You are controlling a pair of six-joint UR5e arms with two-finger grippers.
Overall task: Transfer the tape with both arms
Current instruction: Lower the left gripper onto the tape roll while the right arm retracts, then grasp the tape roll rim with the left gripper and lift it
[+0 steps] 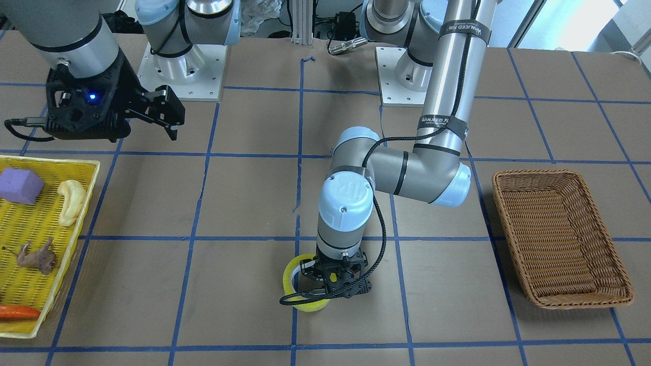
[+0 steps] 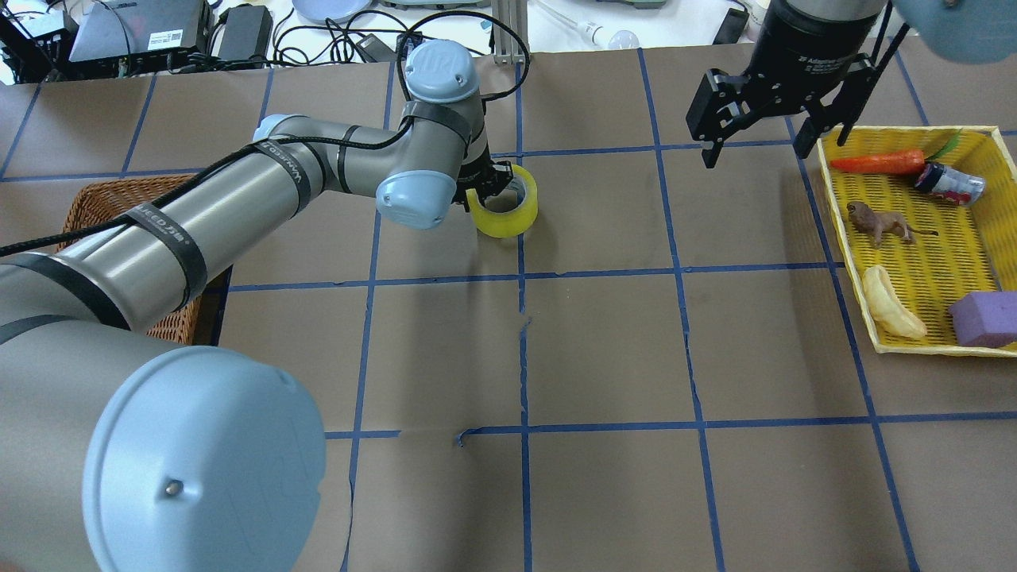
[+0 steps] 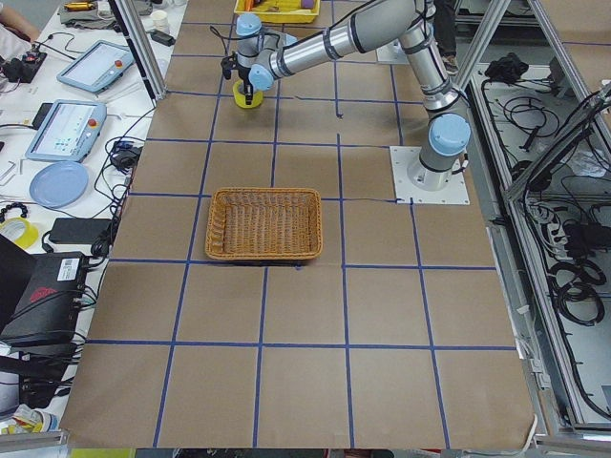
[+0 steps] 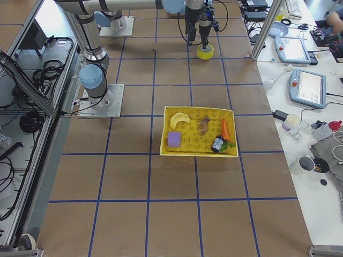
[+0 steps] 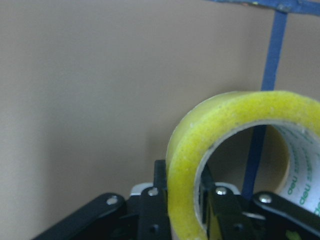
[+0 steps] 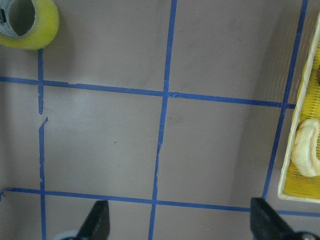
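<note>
The yellow tape roll is held just above the brown table at the middle of its far side. My left gripper points straight down onto it. In the left wrist view the two black fingers straddle the roll's wall, one outside and one inside the hole, shut on it. The front view shows the roll partly hidden under that gripper. My right gripper is open and empty, hovering above the table beside the yellow tray, well apart from the tape.
A brown wicker basket stands on my left side. A yellow tray on my right holds a carrot, a lion toy, a pale banana toy, a purple block and a small can.
</note>
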